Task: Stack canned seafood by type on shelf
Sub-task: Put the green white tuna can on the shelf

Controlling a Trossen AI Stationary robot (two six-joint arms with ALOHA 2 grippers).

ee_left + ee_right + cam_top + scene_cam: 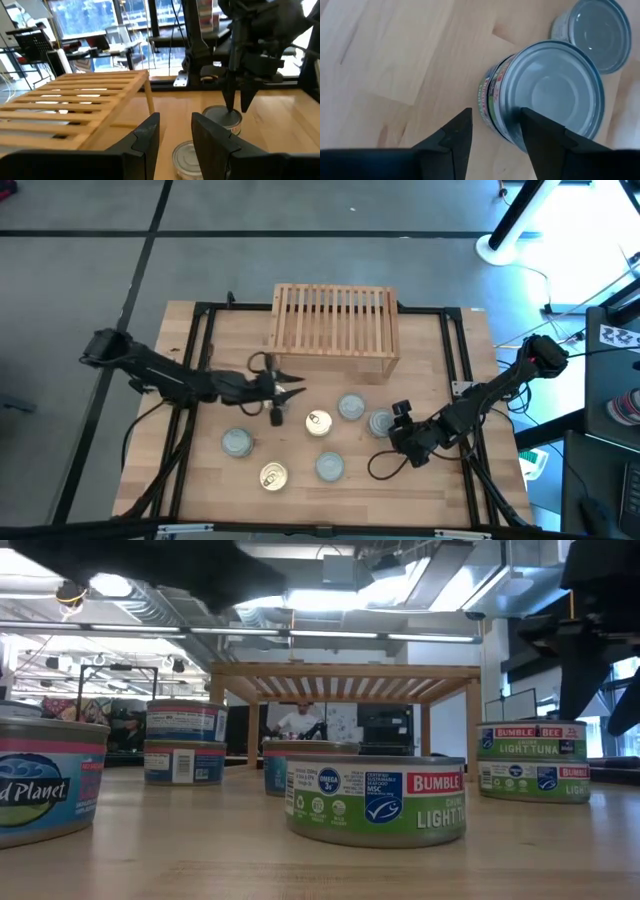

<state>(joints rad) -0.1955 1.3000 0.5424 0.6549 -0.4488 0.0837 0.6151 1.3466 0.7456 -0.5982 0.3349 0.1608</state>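
Round tins stand on the wooden table in front of the slatted light-wood shelf (pixel 335 330); gold-topped ones (pixel 318 421) (pixel 273 475) sit among silver-topped ones (pixel 350 407) (pixel 236 442) (pixel 330 467). The low view shows a two-high stack (pixel 530 762) and another (pixel 185 740). My right gripper (pixel 400 420) (pixel 495 137) is open, pointing down over the silver-topped tin (pixel 545 95) (pixel 380 422), one finger over its top and one outside its wall. My left gripper (pixel 292 390) (pixel 175 135) hovers open near the shelf's front, holding nothing. My right gripper stands from above astride the near rim (pixel 502 117) of the silver-topped tin, which rests upright on what lies under it. The left wrist view shows its fingertips (pixel 234 106) right at the tin's top. Whether they touch it, I cannot tell.
The shelf (pixel 75 107) stands at the table's far side, its slatted top bare. A black frame (pixel 205 350) runs along the table's edges. Cables trail near the right arm (pixel 385 465). Bare wood lies along the table's near left.
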